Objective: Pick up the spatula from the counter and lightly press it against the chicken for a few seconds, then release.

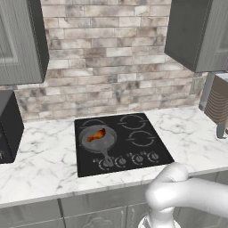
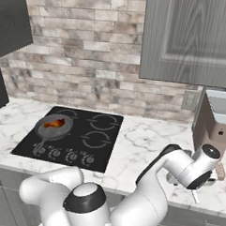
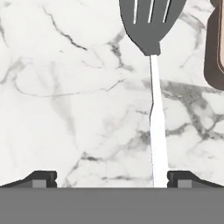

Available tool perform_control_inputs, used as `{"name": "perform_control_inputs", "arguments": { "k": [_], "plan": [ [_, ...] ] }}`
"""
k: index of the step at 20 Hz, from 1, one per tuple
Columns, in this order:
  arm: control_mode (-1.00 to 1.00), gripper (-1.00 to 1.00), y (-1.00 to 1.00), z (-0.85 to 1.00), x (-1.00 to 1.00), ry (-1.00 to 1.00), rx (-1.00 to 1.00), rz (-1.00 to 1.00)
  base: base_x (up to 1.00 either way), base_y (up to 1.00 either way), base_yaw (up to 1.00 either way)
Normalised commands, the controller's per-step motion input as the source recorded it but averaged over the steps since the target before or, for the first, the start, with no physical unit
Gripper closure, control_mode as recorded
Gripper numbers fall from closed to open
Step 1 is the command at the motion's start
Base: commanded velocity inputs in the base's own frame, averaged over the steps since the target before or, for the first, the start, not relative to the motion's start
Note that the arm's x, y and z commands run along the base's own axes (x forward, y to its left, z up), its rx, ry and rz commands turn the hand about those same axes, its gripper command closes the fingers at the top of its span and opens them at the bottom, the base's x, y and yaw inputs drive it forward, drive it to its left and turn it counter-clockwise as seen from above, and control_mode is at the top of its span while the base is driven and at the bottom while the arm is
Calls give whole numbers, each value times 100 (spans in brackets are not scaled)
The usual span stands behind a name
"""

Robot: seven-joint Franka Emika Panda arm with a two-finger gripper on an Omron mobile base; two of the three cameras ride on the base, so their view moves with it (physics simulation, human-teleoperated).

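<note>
The spatula (image 3: 157, 109) lies flat on the white marble counter (image 3: 65, 109), its dark slotted head toward the top of the hand view and its white handle running down toward my fingers. My gripper (image 3: 112, 180) hangs open above it, with the handle between the two tips and close to the right fingertip (image 3: 183, 178). In the right base view the handle's end (image 2: 195, 196) pokes out under my hand at the counter's right front. The chicken (image 1: 96, 135) (image 2: 54, 123), orange-brown, lies in a grey pan (image 1: 87, 141) (image 2: 42, 130) on the black cooktop (image 1: 142, 153) (image 2: 101, 152), far to the left.
A brown boxy appliance (image 2: 213, 122) (image 1: 220, 100) stands on the counter right behind the spatula; its brown base edge (image 3: 214, 43) lies beside the spatula head. A black appliance (image 1: 9, 127) stands at the far left. Grey wall cabinets (image 2: 189, 39) hang overhead.
</note>
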Motion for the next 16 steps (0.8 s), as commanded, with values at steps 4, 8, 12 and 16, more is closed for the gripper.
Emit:
{"name": "perform_control_inputs", "arguments": {
  "k": [4, 8, 12, 16],
  "plan": [
    [-100, -100, -17, -9, 12, 2, 0, 0, 0, 0, 0],
    [-100, -100, -20, -10, 7, 1, 0, 0, 0, 0, 0],
    [-100, -100, -20, -11, 4, 0, 0, 0, 0, 0, 0],
    [-100, -100, -11, -14, 4, 0, 0, 0, 0, 0, 0]
  ]
}}
